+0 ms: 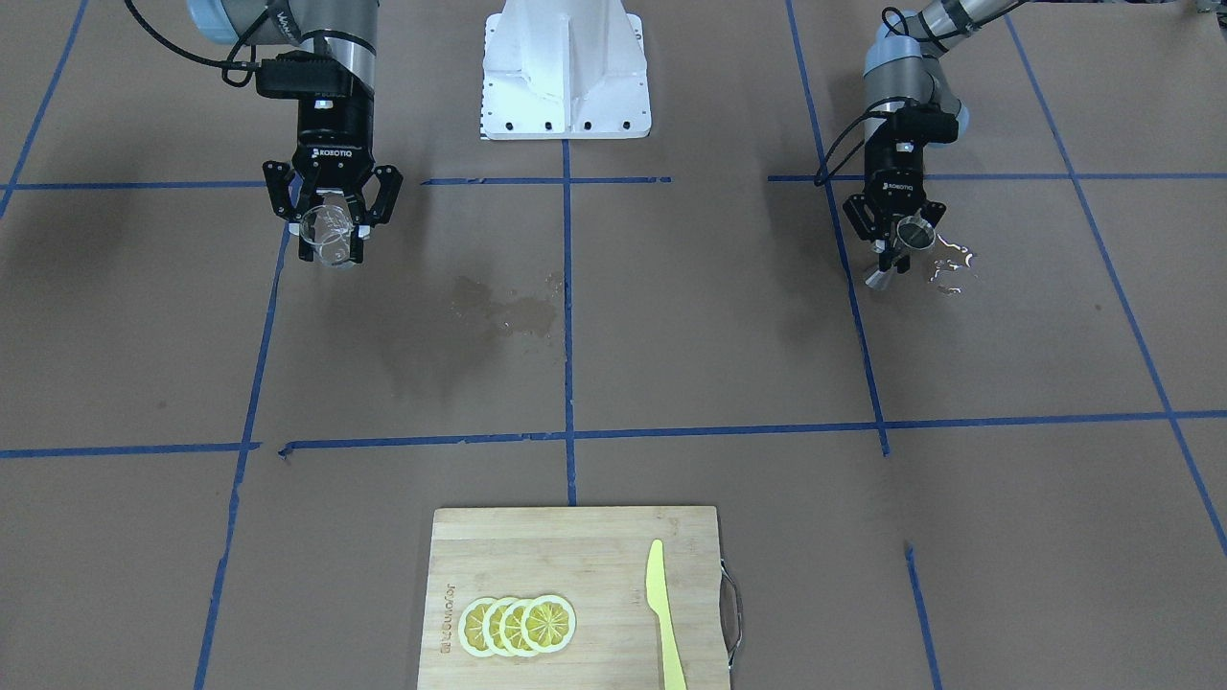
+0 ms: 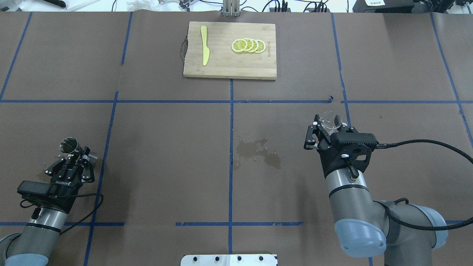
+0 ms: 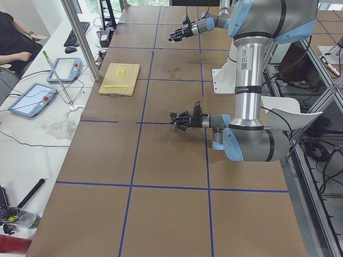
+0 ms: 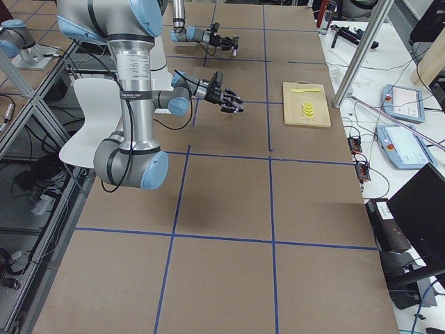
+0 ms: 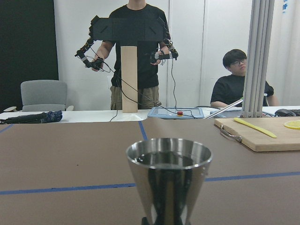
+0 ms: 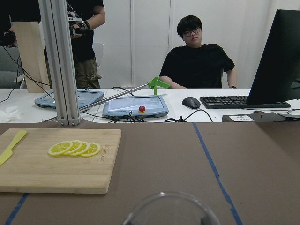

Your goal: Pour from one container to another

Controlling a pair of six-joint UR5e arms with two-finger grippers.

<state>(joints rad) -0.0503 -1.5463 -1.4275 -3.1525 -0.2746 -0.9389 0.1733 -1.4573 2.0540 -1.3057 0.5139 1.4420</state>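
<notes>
Distance was my main worry. Across the table (image 2: 166, 147), my right gripper (image 1: 332, 241) was clamped on the cup (image 2: 330, 119), held off the surface right of centre in the overhead view. My left gripper (image 2: 78, 156) was closed around the waist of the jigger (image 2: 68, 145) at far lower left. The two were well apart, so both arms had a long carry before any pouring. I judged that a jerk on the way could slop liquid out. A dark stain (image 2: 258, 149) at mid-table and a puddle (image 1: 949, 264) just beside the jigger showed how readily this surface got wet. The jigger's mouth looked narrower than the cup's, so a tilt begun off-centre or too fast would likely miss or overflow it. Smooth glass might also slide in my grip as it tipped. I could not tell whether the cup held anything, or whether the jigger's foot touched the table.

The table's cover was matt brown paper, gridded with blue tape (image 2: 231, 122). At top centre lay the board (image 2: 221, 68), pale and wood-grained, carrying overlapping yellow slices (image 2: 248, 45) and a flat yellow knife (image 2: 204, 50). The cup was clear, colourless, short and rounded, and nearly lost against the paper. The jigger was polished grey steel, two cones meeting at a thin waist. Its round upper rim was mirror-bright, and it stood upright in the left wrist view.
</notes>
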